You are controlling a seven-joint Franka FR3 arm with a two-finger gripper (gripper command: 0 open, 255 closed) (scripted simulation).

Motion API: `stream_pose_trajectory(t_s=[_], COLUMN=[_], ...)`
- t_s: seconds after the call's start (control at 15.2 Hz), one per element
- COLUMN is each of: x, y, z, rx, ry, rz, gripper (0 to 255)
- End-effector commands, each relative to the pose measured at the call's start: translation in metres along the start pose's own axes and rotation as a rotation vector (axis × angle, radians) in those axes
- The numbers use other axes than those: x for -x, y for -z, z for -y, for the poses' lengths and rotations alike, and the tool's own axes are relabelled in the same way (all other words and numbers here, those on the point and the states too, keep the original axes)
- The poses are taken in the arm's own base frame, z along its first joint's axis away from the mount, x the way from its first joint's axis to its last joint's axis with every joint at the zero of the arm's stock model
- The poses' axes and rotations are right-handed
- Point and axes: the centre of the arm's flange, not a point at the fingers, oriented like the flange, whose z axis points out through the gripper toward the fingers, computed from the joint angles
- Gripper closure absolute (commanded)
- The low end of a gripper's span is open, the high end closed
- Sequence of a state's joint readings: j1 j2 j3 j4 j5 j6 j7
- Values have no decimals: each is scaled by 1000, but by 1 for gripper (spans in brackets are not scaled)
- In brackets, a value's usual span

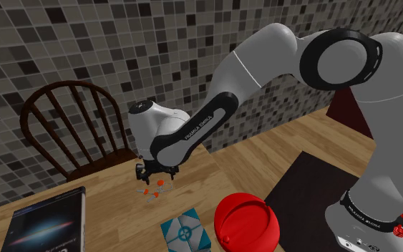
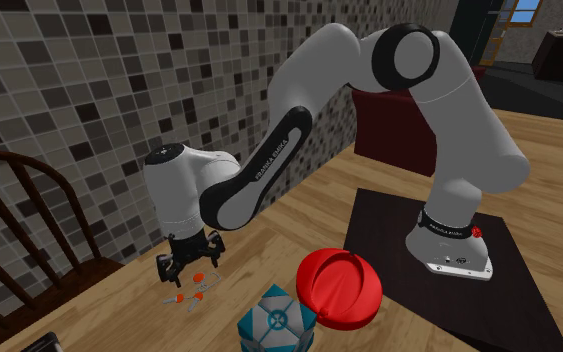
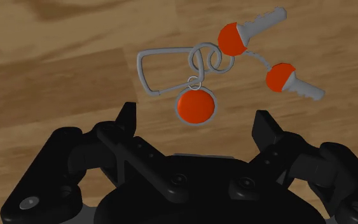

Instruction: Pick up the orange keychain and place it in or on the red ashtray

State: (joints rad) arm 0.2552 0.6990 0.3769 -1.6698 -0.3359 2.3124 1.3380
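Bare wooden table (image 1: 264, 154) on every side of the work spot; back edge close behind, with chair (image 1: 71, 129) and tiled wall (image 1: 85, 36) beyond; book (image 1: 46, 222) well off toward the shoulder view's left; blue-and-white cube (image 1: 187, 233) and red ashtray (image 1: 246, 222) near, on the stand's side.

Orange keychain (image 3: 204, 58): grey wire loop and rings, one round orange tag, two grey keys with orange heads; flat on the wood, apart from the ashtray.

Gripper (image 3: 196, 121) low over it, fingers (image 3: 128, 114) spread wide, clasping nothing; in the wrist view, round tag just ahead of the gap between them, keys farther out.
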Motion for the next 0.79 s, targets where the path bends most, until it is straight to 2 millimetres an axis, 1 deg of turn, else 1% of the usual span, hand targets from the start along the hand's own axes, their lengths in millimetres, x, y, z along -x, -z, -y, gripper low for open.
stream_pose_trajectory(t_s=[0.0, 0.59, 0.73], x=[0, 0, 0], y=[0, 0, 11], z=[0, 0, 0], rx=[0, 0, 0], ry=[0, 0, 0], rz=[0, 0, 0], gripper=[255, 255, 255])
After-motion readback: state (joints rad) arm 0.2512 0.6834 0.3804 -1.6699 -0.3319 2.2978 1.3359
